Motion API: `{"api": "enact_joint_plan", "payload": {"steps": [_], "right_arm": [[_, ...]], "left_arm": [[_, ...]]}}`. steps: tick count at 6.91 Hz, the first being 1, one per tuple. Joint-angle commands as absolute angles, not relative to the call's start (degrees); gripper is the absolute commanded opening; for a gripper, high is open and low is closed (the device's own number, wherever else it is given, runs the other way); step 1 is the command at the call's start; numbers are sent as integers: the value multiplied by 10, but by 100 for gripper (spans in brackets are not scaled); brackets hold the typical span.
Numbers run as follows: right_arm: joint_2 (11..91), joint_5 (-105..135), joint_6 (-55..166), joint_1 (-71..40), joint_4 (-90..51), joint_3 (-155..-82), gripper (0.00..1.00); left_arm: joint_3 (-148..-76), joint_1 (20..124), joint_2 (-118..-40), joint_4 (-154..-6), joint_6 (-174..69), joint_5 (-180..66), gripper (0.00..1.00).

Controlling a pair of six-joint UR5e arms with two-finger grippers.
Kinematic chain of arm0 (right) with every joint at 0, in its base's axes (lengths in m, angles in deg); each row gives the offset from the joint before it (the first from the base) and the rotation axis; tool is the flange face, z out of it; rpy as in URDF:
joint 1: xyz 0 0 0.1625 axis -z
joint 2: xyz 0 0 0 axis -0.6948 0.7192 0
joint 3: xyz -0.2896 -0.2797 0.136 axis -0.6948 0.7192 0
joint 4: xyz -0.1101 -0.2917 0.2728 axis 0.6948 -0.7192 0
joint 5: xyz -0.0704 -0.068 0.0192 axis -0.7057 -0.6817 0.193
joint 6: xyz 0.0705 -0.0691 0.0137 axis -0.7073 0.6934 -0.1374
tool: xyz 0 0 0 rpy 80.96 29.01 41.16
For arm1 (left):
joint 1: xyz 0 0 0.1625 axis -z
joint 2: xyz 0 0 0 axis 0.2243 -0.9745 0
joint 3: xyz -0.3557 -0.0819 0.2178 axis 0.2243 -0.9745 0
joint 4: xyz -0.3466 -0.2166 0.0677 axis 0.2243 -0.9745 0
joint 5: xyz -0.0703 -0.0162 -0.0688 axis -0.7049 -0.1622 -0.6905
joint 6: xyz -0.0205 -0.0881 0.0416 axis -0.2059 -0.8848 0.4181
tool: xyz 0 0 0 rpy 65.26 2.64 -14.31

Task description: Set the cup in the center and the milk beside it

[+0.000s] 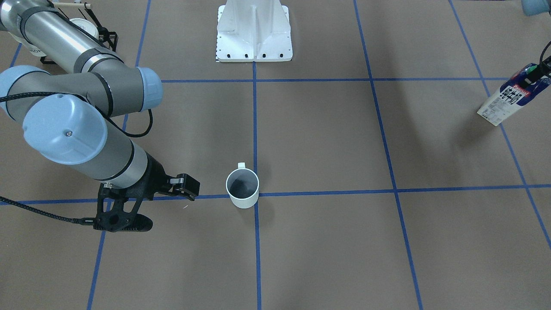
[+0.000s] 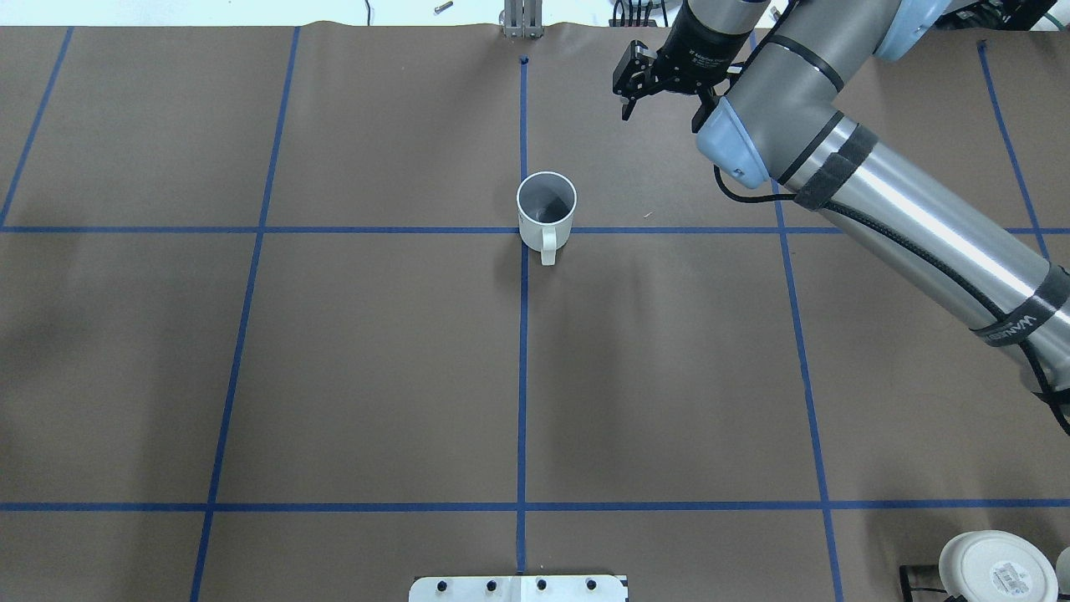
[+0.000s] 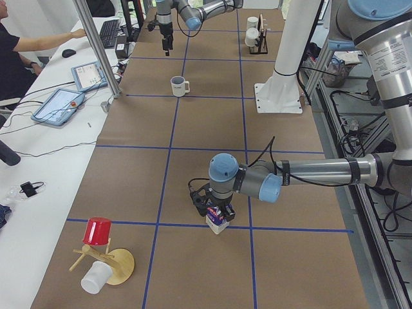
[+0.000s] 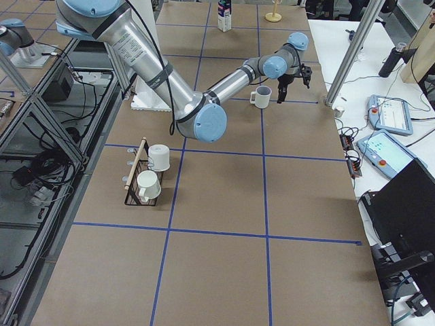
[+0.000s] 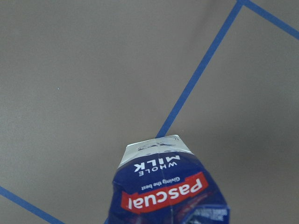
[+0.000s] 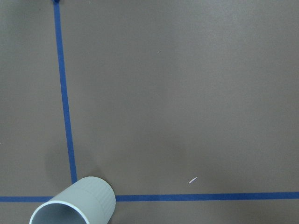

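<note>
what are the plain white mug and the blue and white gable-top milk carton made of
The plain white mug looks like glazed ceramic, maybe plastic: smooth, thick-rimmed. The blue and white gable-top milk carton looks like printed coated paperboard, with folded creases.

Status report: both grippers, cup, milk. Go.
Right gripper open, empty, clear of the cup. Cup upright where the blue tape lines cross at centre. Left gripper just starting to close around the milk, far from the cup. Nothing between them.
</note>
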State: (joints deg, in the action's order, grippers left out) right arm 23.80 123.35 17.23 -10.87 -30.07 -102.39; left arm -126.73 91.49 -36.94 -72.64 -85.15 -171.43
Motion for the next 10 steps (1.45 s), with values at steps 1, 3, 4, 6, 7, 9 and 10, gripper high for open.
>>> {"api": "enact_joint_plan", "payload": {"steps": [1, 3, 4, 6, 7, 9, 10], "right_arm": [[245, 1233, 173, -107, -300, -1031, 100], [245, 1234, 172, -108, -300, -1032, 100], [248, 1235, 173, -108, -301, -1039, 100], [253, 1237, 173, -108, -300, -1040, 100], [262, 1238, 173, -108, -300, -1049, 100], [286, 1240, 173, -109, -300, -1079, 100], [311, 1240, 173, -109, -301, -1111, 100]], "left_arm": [[-1269, 914, -369, -728, -850, -1720, 8], [-1278, 916, -371, -726, -848, -1720, 0], [-1304, 919, -375, -718, -848, -1719, 0], [-1321, 918, -409, -704, -849, -1719, 0], [-1326, 919, -460, -644, -849, -1717, 0], [-1334, 918, -599, -500, -849, -1713, 0], [-1334, 915, -674, -436, -849, -1713, 0]]}}
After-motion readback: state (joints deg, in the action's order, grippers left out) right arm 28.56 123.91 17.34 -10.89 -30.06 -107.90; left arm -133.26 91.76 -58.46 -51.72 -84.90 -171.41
